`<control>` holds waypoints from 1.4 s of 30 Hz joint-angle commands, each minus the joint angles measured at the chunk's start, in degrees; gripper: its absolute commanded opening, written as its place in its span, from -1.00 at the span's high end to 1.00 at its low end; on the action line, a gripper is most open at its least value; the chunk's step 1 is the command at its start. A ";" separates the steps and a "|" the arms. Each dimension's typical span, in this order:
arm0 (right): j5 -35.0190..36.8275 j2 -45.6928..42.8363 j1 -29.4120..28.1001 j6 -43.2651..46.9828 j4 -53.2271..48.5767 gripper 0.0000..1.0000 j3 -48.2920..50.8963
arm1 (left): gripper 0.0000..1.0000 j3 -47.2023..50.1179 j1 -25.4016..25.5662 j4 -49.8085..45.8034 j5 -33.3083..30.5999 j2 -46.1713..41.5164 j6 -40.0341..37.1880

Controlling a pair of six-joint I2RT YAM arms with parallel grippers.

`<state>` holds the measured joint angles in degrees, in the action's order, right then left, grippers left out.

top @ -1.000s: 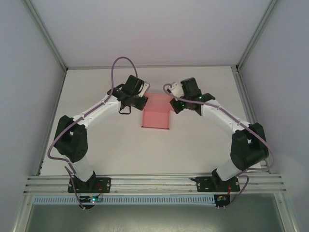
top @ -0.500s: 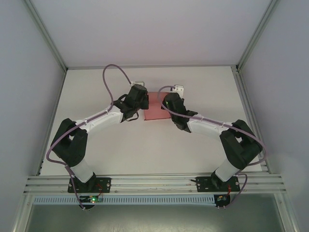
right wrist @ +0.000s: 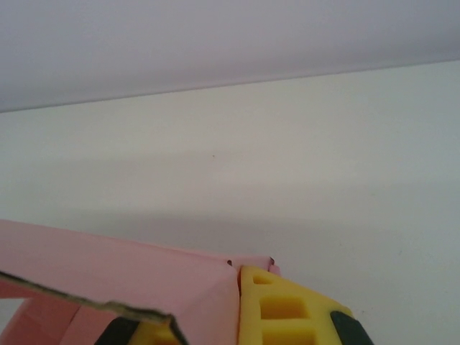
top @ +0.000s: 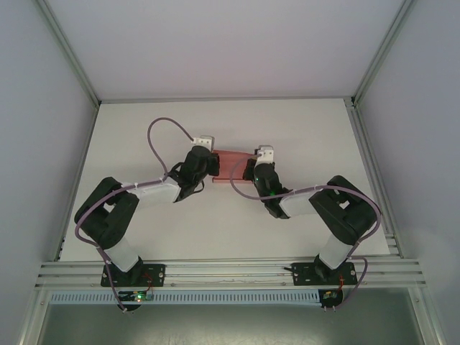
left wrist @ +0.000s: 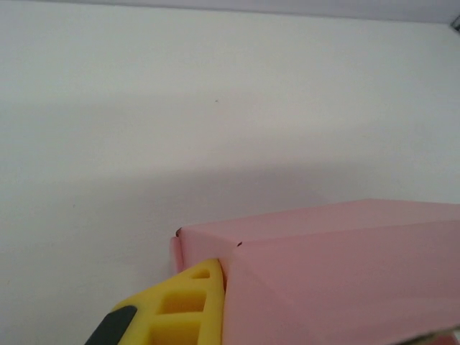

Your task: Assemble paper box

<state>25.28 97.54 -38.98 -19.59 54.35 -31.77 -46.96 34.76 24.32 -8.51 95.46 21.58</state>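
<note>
The pink paper box [top: 230, 162] sits mid-table between my two grippers, its side walls folded up. My left gripper [top: 210, 169] is shut on the box's left end. In the left wrist view a yellow finger [left wrist: 188, 305] presses against the outside of a pink side flap [left wrist: 205, 244], and the other finger is hidden behind the pink panel [left wrist: 345, 280]. My right gripper [top: 252, 171] is shut on the right end. In the right wrist view the pink wall [right wrist: 144, 277] runs down between the two yellow fingers [right wrist: 287, 309].
The white table [top: 287, 129] stretches around the box, bounded by metal frame rails at the left, right and near edges. Purple cables loop above both wrists. Both arms are folded back, elbows out toward the table's sides.
Both grippers have turned while staying nearly in place. The pink box's lid, which lay open toward the far edge, is now being folded over toward the near edge.
</note>
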 commanded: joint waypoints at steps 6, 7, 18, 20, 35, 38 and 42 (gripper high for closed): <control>-5.76 4.58 -3.53 10.21 17.72 1.00 9.32 | 1.00 14.43 3.77 13.71 2.92 0.42 1.79; -5.14 5.27 -3.81 10.81 20.07 1.00 10.40 | 1.00 14.91 3.86 13.98 2.81 0.41 1.72; 0.38 4.80 -6.53 18.94 23.23 1.00 14.24 | 0.18 11.79 4.22 -12.35 -1.20 -15.93 3.90; 1.57 3.83 -6.49 19.41 21.55 1.00 14.08 | -0.13 8.49 4.24 -23.28 -2.42 -20.23 3.22; 0.07 3.94 -7.76 27.69 19.44 1.00 14.16 | -1.00 -4.98 -6.49 -42.45 17.11 -21.17 17.84; 0.61 4.02 -7.86 28.24 19.48 1.00 13.93 | -1.00 -6.13 -12.28 -35.66 33.62 -12.88 19.93; -0.94 3.32 -7.95 28.38 18.84 1.00 13.84 | -0.80 -6.16 -14.20 -29.57 43.23 -4.81 21.37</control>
<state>25.61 101.19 -46.30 6.55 75.68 -18.24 -52.49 21.04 -11.40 20.95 88.47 40.64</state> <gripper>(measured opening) 0.051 0.920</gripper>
